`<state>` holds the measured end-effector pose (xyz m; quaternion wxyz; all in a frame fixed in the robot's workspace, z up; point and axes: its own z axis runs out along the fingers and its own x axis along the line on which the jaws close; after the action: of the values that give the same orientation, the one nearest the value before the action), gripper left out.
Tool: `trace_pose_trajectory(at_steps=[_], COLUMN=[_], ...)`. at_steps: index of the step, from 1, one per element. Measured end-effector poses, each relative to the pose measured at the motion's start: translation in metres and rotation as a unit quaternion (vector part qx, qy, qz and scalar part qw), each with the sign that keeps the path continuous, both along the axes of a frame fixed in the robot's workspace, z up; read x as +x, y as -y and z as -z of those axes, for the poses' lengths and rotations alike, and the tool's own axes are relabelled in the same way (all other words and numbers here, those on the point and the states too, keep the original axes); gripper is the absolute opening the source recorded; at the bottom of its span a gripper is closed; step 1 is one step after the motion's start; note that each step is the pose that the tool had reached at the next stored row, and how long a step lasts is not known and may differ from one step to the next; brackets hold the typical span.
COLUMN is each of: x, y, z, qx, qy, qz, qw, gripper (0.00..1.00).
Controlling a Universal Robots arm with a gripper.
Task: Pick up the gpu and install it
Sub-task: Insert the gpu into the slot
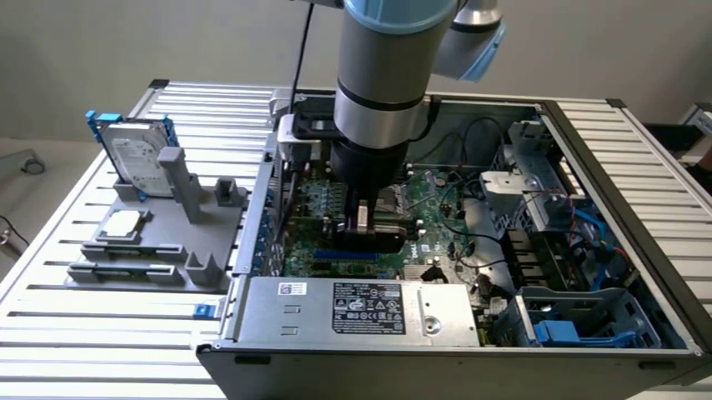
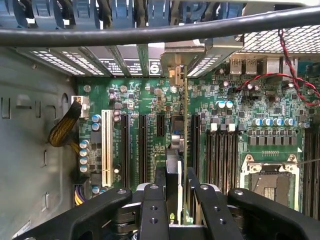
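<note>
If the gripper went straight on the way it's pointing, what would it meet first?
Probably the motherboard. The gpu clamped in the gripper hangs edge-on over its black slots and would likely touch there first, though depth is hard to judge.

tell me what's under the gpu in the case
The green motherboard with its long black slots lies under the gpu, held edge-on by the gripper. The spot directly beneath is covered by the card.
</note>
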<state>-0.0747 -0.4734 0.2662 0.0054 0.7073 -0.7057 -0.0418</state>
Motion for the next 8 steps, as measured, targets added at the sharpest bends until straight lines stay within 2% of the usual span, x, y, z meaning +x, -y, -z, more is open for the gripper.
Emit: trace_pose_trajectory(at_steps=[8], x=[-0.0001], y=[0.0000], z=[0.0015], qx=[-0.0001], qy=[0.0001], qz=[-0.008], qw=[1.0000], gripper=[0.27])
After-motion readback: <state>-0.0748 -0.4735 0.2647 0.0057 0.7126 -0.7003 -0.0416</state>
